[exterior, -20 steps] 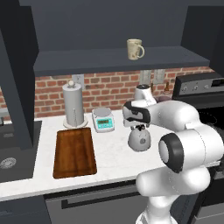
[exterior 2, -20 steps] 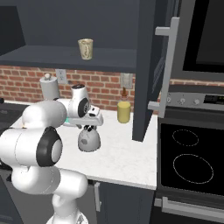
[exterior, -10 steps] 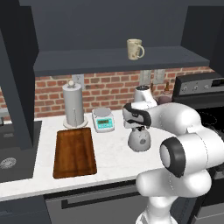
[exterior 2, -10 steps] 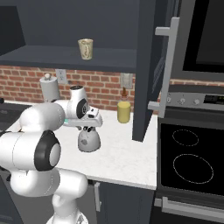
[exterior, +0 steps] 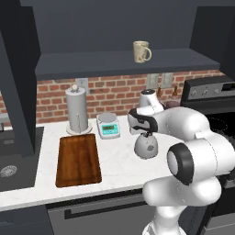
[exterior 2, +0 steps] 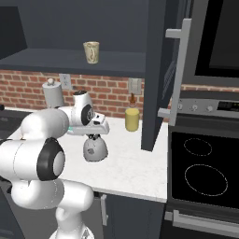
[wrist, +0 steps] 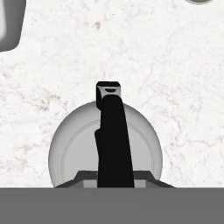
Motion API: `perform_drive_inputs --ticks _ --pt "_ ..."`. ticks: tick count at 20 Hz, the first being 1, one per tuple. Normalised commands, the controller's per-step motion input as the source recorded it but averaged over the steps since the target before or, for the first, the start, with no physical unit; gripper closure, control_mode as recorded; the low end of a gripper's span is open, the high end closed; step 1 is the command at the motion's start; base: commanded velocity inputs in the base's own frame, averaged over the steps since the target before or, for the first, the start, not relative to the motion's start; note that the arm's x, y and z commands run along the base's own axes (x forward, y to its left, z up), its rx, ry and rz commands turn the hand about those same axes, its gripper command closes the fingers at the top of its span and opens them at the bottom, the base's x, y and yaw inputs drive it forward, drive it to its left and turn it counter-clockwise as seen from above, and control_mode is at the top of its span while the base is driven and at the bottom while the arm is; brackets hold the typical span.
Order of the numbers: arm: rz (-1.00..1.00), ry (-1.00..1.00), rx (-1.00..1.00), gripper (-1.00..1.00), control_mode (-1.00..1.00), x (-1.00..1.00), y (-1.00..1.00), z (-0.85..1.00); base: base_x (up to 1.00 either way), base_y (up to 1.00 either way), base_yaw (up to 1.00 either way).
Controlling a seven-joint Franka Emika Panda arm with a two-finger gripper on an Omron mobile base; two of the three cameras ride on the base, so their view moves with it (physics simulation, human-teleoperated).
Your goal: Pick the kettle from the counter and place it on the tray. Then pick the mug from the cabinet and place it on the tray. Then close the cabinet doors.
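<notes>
The small grey kettle (exterior: 146, 147) (exterior 2: 94, 149) stands on the white counter (exterior: 119, 163), right of the brown tray (exterior: 78, 160). My gripper (exterior: 145, 134) (exterior 2: 94, 136) sits straight down on its top. In the hand view the black handle (wrist: 113, 131) runs up the middle of the round kettle (wrist: 144, 140), and my gripper (wrist: 114, 179) is shut on that handle at the bottom edge. The cream mug (exterior: 141, 51) (exterior 2: 91, 52) stands on the shelf of the open cabinet (exterior: 119, 64). One cabinet door (exterior 2: 156, 74) hangs open to the right, another (exterior: 18, 82) to the left.
A tall paper-towel cylinder (exterior: 77, 110) and a white-and-teal scale (exterior: 108, 125) stand behind the tray. A yellow bottle (exterior 2: 132, 120) sits by the brick wall. The stove (exterior 2: 205, 172) lies to the right and a sink (exterior: 9, 170) to the left.
The hand has settled a little lower onto the kettle's top and the fingers have closed in on the handle. The kettle has not moved.
</notes>
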Motion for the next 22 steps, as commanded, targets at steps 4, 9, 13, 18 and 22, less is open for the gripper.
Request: perform_drive_inputs --ticks 4,9,13,18,22 --pt "0.00 0.00 0.00 1.00 -1.00 -0.21 0.06 0.03 0.00 0.00 0.00" --pt "0.00 0.00 0.00 1.00 -1.00 -0.52 0.25 0.31 0.00 0.00 0.00" --pt "0.00 0.00 0.00 1.00 -1.00 -0.58 0.42 0.38 0.00 0.00 0.00" --pt "0.00 0.00 0.00 1.00 -1.00 -0.40 0.54 0.39 0.00 0.00 0.00" --pt "0.02 0.00 0.00 1.00 -1.00 -0.34 0.68 0.19 0.00 0.00 0.00"
